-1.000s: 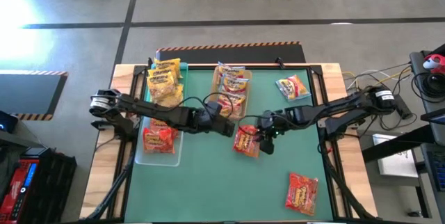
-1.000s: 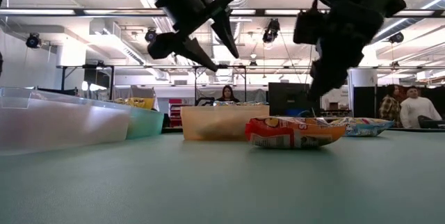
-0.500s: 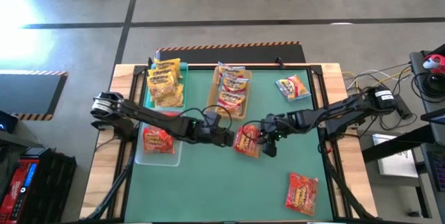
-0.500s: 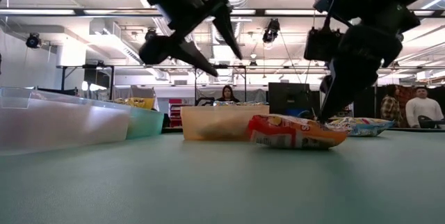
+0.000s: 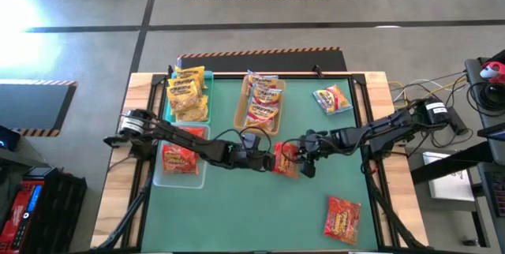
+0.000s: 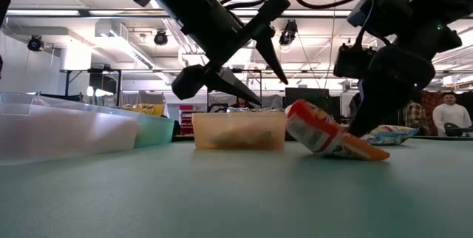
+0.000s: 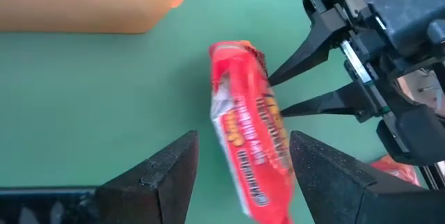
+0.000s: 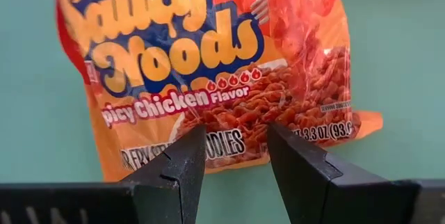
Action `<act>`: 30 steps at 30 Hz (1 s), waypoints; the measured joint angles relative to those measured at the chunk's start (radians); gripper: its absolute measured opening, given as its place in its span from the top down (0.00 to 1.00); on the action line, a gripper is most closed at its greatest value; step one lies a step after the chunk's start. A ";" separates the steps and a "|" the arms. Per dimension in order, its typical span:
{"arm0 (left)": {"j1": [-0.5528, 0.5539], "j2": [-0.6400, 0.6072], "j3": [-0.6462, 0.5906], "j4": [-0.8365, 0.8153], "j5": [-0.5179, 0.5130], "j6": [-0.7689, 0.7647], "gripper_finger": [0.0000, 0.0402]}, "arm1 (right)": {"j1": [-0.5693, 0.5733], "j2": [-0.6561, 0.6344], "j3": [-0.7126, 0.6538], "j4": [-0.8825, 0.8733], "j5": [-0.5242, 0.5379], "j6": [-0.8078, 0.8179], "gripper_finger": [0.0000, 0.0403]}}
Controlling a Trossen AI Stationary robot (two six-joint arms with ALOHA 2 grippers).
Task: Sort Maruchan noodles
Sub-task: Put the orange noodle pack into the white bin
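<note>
Near the middle of the counter [image 5: 237,207] one orange-and-red noodle packet [image 5: 286,160] stands tipped up on its right-side edge, leaning against the right hand [image 5: 306,162], whose fingers rest behind it, spread apart and not clamped on anything that we can see. The left hand [image 5: 266,162] hangs just on the packet's other side, a little above the counter, jaws wide and empty, aimed straight at it. So the packet sits between our two hands, touching the right one and just beside the left; its long axis runs roughly from the near edge toward the far edge, crosswise to both arms (which reach in low from the left and right edges). We judge the left hand better placed to close on the raised edge, since the tilt presents it there. Other packets lie in the trays toward the far-left corner, and one near the front-right corner [image 5: 342,218].
</note>
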 joint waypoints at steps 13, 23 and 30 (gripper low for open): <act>0.000 0.002 0.000 0.061 -0.001 -0.030 0.48 | 0.000 0.000 -0.021 -0.004 0.083 0.000 0.63; 0.016 0.002 0.001 0.062 -0.001 0.008 0.44 | 0.000 0.001 -0.049 0.070 0.093 0.048 0.63; 0.024 0.056 0.002 0.070 0.001 -0.008 0.37 | 0.000 0.001 -0.061 0.085 0.100 0.045 0.63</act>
